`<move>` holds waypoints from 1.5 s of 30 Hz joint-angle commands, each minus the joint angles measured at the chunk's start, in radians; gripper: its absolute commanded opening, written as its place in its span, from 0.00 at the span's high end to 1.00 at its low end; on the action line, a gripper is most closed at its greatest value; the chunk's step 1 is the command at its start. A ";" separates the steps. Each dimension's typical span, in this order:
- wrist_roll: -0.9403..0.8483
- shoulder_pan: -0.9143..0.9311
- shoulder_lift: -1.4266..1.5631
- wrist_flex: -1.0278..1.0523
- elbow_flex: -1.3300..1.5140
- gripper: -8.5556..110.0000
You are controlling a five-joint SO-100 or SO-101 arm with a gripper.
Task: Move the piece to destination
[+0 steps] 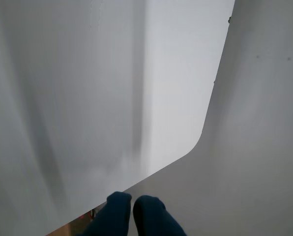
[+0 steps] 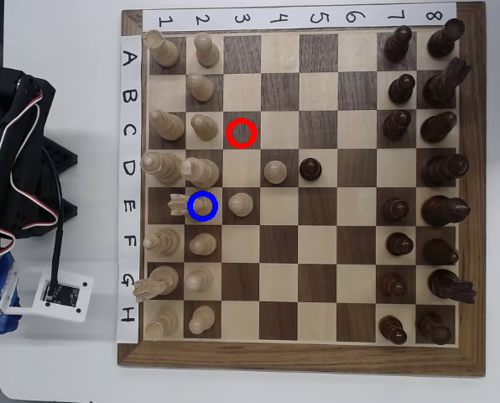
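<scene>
In the overhead view the piece point(image 2: 202, 206), small and pale, stands inside the blue ring on the destination point(image 2: 214, 218), a light square in row E. From above its head shape is hard to read. The red ring point(image 2: 242, 133) marks a bare dark square. My arm point(image 2: 15, 151) is folded back on the white table, left of the board. In the wrist view my gripper point(image 1: 132, 201) shows two blue fingertips pressed together with nothing between them. Neither the board nor any chess piece appears in that view.
The wooden chessboard point(image 2: 300, 357) carries pale pieces along its left columns and dark ones point(image 2: 439, 126) along the right. Another pale knight point(image 2: 153, 285) stands in row G. A small white camera module point(image 2: 61, 294) lies beside the board. The wrist view shows the white table's rounded corner point(image 1: 198, 142).
</scene>
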 commanded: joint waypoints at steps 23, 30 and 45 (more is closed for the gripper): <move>0.061 0.012 0.061 -0.064 -0.017 0.93; 0.071 0.005 0.061 -0.095 -0.008 0.93; 0.071 0.003 0.061 -0.095 -0.008 0.93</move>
